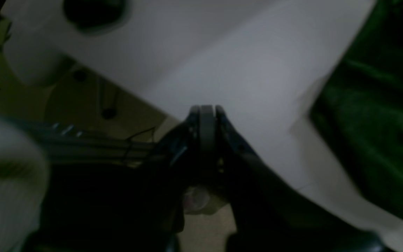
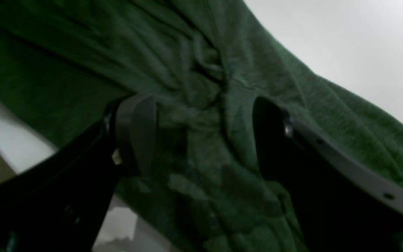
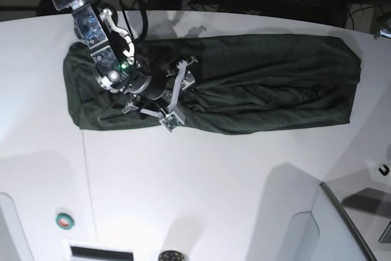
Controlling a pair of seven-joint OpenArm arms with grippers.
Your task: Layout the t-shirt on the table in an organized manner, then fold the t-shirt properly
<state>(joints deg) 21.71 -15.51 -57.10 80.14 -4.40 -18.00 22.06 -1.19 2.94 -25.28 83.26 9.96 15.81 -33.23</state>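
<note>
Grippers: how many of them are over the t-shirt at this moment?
1. The right gripper hangs open over the t-shirt, toward its left end in the base view. The left gripper is shut over the bare table, beside the cloth.

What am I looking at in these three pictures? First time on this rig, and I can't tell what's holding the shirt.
It is a two-armed robot at a white table. The base view looks down from above; the other two come from cameras on the wrists. A dark green t-shirt lies in a long wrinkled band across the table. The right gripper, on the base view's left, has its jaws open over bunched cloth and grips nothing. The left gripper is shut and empty near the table's edge, beside the shirt; the base view shows only part of it, at the upper right edge.
</note>
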